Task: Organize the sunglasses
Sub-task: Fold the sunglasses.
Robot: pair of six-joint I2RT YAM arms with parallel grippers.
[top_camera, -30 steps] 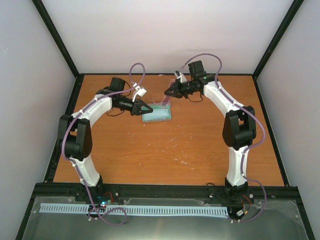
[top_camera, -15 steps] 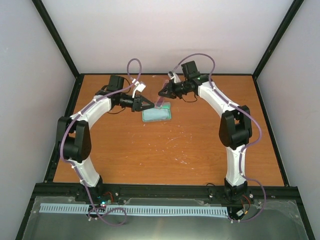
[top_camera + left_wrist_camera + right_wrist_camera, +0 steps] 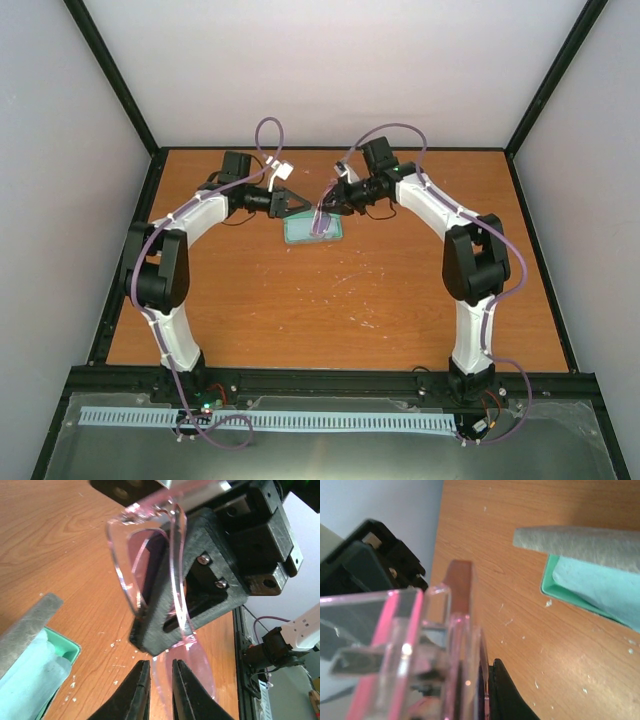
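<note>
Two arms meet over the far middle of the orange table [image 3: 400,290]. On the left, the left gripper [image 3: 161,666] shows a narrow slit between its fingertips, with one pink lens just beyond them; whether it pinches the lens cannot be told. Between the arms, the single pair of sunglasses [image 3: 146,555] hangs off the table, its frame clamped in the closed right gripper [image 3: 325,212]. Just beneath lies one grey case [image 3: 300,237], lid open, with one pale cloth [image 3: 600,587] in its teal lining.
</note>
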